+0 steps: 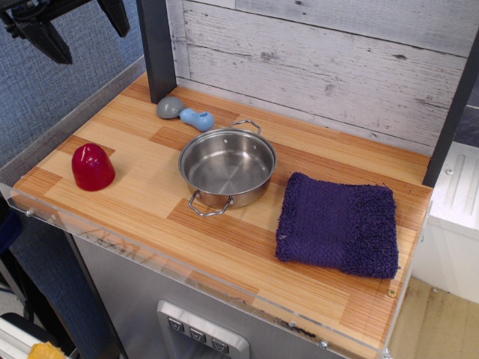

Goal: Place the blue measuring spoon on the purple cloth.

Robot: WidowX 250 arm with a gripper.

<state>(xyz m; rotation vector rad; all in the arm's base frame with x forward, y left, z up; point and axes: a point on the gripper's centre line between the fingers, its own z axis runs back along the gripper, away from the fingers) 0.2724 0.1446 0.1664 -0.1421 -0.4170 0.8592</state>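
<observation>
The blue measuring spoon lies on the wooden table at the back left, its grey bowl end toward the dark post, just behind the steel pot. The purple cloth lies flat at the right of the table, its fuzzier band on the right side. My gripper hangs in the top left corner, high above the table and well left of the spoon. Its two dark fingers stand apart with nothing between them.
A red dome-shaped object stands at the left front of the table. A dark post rises just behind the spoon. A whitewashed plank wall backs the table. A clear rim runs along the front edge.
</observation>
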